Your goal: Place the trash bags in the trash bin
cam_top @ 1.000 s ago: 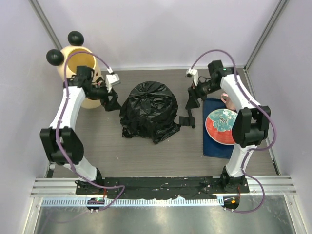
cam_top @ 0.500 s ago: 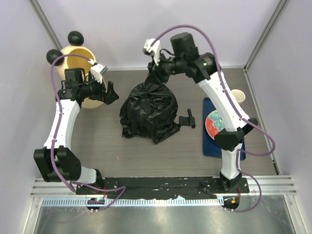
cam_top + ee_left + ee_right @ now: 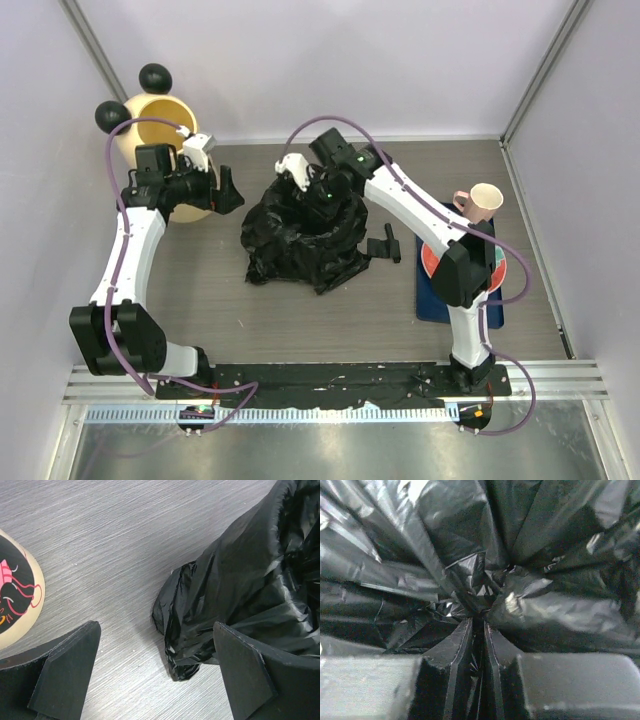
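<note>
On a grey wood-grain table between lilac walls, right pincer pinches the trash bags; left pincer spread.

Setting: robotics laboratory test cell. Evidence: plain lilac enclosure panels across the top and sides; aluminium frame posts at upper left and upper right; grey wood-grain table; left arm and right arm bolted to a black plate on a metal rail, lower edge; exposed purple cables; staged household props: cartoon trash bin upper left, cup right.
</note>
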Tool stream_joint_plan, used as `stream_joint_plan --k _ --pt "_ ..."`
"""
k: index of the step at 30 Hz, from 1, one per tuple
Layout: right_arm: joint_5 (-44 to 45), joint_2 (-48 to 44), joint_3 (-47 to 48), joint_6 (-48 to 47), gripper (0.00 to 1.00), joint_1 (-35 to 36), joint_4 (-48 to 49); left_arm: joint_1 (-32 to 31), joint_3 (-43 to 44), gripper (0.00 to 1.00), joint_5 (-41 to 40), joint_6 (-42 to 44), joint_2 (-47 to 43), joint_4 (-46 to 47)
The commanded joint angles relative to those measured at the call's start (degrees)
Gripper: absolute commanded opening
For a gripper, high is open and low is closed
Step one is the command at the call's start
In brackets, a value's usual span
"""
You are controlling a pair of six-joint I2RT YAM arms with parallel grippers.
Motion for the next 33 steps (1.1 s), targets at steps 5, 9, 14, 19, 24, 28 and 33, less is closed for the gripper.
stream_joint_plan --k 5,9,14,19,24,28,33 --pt "3.77 0.66 -11.06 -3.17 0.20 0.09 7.19 0.27 1.37 1.00 -2.94 -1.38 -1.83 -0.07" --pt "3.68 2.15 -14.49 -3.09 0.20 0.09 9.39 0.27 1.72 1.00 -5.31 -3.31 -1.39 -0.78" --pt "3.33 4.26 -16.52 -3.09 0.19 0.00 10.44 0.18 3.39 1.00 -5.58 -4.79 -0.51 -1.93" --pt "3.77 6.28 -17.31 -2.82 0.18 0.00 10.62 0.27 5.58 1.00 -3.74 -4.28 0.10 -3.06" --pt "3.42 7.43 -16.17 -3.26 0.18 0.09 8.70 0.27 5.86 1.00 -2.68 -3.66 0.11 -2.72" --pt "1.84 5.50 -15.38 -2.91 0.17 0.18 8.43 0.27 5.77 1.00 -2.24 -3.83 -0.33 -1.93" --pt "-0.18 1.55 -15.11 -1.60 0.16 0.18 10.18 0.27 5.77 1.00 -1.71 -4.36 -0.25 -1.13"
